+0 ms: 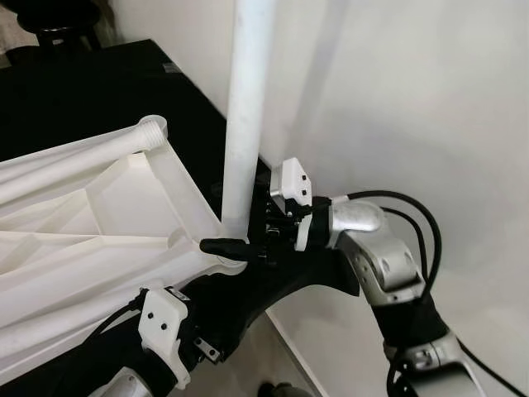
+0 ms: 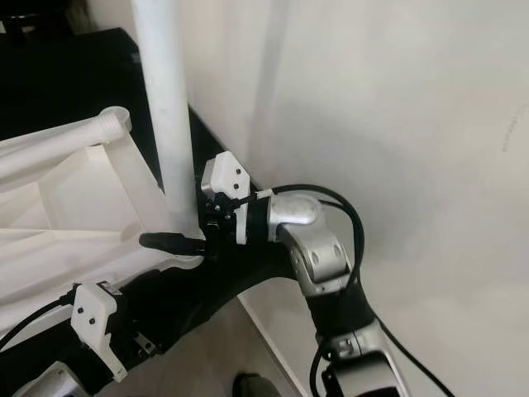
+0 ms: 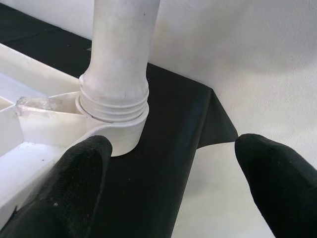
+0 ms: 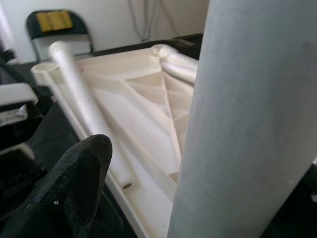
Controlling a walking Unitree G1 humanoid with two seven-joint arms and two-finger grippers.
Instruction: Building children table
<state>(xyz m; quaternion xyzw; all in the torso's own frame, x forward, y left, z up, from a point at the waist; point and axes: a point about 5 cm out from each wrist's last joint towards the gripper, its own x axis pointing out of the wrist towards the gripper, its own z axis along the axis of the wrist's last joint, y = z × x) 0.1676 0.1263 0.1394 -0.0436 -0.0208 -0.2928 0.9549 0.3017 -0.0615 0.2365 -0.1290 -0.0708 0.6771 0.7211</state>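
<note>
Right gripper [image 1: 235, 245] of mine clamps the upright table leg [image 1: 248, 107] at its base, in the tabletop's [image 1: 107, 215] corner socket [image 3: 116, 131]; threads show, so next I'd twist it tighter.

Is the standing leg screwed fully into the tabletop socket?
Not fully. The upright leg sits in the corner socket, but thread rings show above the rim. Right gripper is at its base.
</note>
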